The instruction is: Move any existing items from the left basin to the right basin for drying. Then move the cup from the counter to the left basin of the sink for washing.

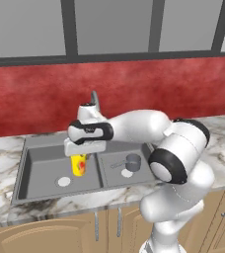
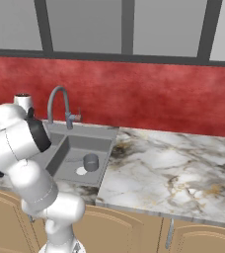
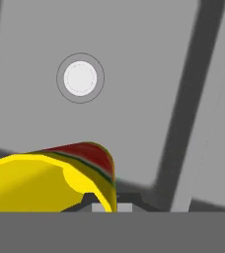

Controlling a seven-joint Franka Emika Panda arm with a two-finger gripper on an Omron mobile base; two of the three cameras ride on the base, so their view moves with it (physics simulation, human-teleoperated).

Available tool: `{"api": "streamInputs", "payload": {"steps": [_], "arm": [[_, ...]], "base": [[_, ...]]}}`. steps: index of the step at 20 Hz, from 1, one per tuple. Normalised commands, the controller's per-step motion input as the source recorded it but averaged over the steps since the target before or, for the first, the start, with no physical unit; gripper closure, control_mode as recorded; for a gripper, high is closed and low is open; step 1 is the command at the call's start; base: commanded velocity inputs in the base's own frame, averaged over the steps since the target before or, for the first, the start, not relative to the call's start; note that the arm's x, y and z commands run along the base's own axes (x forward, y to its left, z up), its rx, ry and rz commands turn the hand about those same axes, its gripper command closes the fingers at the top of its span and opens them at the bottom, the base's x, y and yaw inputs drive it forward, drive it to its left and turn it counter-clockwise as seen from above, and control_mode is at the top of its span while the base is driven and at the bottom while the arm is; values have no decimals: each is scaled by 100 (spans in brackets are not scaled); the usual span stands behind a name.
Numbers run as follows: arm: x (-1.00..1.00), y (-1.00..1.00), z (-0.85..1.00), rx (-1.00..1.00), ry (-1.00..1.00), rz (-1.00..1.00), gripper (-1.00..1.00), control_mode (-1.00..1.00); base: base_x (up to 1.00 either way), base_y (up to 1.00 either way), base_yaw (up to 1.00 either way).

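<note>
The yellow cup [image 1: 78, 164] with its red mark hangs over the left basin [image 1: 43, 165], clear of the floor and near the divider. My gripper [image 1: 79, 157] is shut on the cup's rim from above. In the hand view the cup [image 3: 40, 180] fills the lower left, with the left basin's white drain [image 3: 80, 78] beyond it. The small grey handled pot [image 1: 132, 161] stands in the right basin [image 1: 115, 176], beside that basin's drain. From the right base view the pot [image 2: 90, 162] shows in the right basin [image 2: 65, 153].
The grey arched faucet [image 2: 59, 101] rises behind the sink's divider [image 3: 183, 113]. Marble counter [image 2: 173, 168] stretches wide to the right of the sink, with a narrower strip [image 1: 1, 148] on the left. My own arm crosses above the right basin.
</note>
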Motion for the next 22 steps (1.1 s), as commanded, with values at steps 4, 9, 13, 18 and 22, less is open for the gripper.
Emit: {"api": "streamInputs", "payload": {"steps": [4,9,13,18,22], "arm": [[30,31,-32,-2,0,0,100,-100],[28,23,-28,-1,0,0,100,-100],[24,14,-27,-2,0,0,100,-100],[32,12,-31,-3,0,0,100,-100],[19,5,-33,-2,-1,0,100,-100]], "base": [[0,0,0],[0,0,0],[0,0,0],[0,0,0],[0,0,0]]}}
